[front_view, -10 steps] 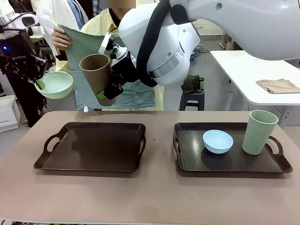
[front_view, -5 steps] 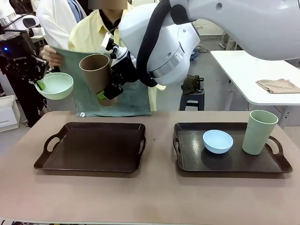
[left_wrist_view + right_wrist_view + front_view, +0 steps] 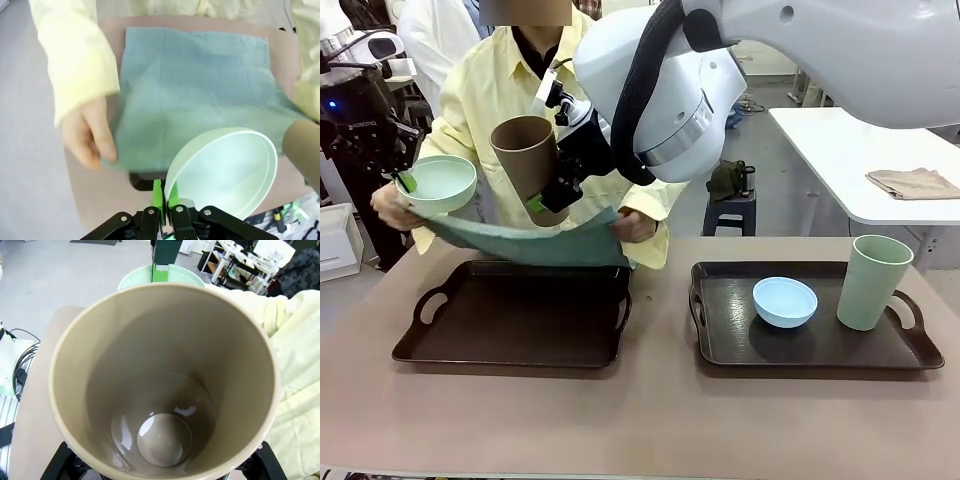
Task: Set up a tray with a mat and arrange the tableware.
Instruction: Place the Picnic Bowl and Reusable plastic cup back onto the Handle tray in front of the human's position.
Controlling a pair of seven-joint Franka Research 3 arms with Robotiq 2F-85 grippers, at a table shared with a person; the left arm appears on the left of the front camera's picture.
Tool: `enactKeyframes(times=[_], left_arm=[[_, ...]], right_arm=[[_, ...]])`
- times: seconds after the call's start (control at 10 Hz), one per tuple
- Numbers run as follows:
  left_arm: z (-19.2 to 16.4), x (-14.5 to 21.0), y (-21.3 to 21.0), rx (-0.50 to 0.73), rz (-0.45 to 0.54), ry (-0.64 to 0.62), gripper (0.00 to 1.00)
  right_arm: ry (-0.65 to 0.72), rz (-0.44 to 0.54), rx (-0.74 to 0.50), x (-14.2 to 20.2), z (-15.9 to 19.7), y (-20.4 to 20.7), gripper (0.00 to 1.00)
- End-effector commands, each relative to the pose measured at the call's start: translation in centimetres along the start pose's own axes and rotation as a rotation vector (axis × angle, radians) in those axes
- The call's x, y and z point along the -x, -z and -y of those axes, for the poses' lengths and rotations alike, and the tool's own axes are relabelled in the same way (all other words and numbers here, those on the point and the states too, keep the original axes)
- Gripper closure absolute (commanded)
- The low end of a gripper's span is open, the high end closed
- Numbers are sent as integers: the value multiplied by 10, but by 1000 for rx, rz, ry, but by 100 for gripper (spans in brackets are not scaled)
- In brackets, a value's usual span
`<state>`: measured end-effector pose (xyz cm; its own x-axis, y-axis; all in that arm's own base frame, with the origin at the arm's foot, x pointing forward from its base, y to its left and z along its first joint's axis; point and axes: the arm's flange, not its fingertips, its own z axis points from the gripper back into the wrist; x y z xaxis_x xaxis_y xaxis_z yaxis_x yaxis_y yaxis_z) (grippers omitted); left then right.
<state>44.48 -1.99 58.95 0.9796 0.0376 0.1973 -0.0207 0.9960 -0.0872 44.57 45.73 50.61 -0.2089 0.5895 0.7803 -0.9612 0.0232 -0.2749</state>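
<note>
Matte tan tabletop [image 3: 640, 430]; left fingers [image 3: 158, 197] pinch round mint bowl [image 3: 438, 183]; right fingers [image 3: 535, 205] clasp tapered brown tumbler [image 3: 525, 160].

Teal mat [image 3: 530, 243] in mid-air, sagging, just above far edge of empty dark brown left tray [image 3: 520, 315]; person's hand [image 3: 636, 226] on one end, other hand [image 3: 388, 208] on opposite end.

Pale mint bowl [image 3: 438, 183] aloft, upright, rim pinched in left gripper [image 3: 408, 182].

Matte brown tumbler [image 3: 525, 160] aloft beside it, tilted, mouth up, empty, clasped low on wall by right gripper [image 3: 548, 195].

Right tray [image 3: 800, 345], dark brown with handles, carries light blue bowl [image 3: 785, 301] near centre, upright, and pale sage tumbler [image 3: 873, 282] standing at its right end.
</note>
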Motion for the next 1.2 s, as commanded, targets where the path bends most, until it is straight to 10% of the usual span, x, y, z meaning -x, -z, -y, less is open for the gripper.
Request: enactKeyframes(times=[0.0, 1.1], left_arm=[[0, 0, 0, -8, 11, 3, 100], [0, 0, 0, -8, 11, 3, 100]], right_arm=[[9, 7, 2, -1, 0, -1, 93], [9, 7, 2, -1, 0, -1, 93]])
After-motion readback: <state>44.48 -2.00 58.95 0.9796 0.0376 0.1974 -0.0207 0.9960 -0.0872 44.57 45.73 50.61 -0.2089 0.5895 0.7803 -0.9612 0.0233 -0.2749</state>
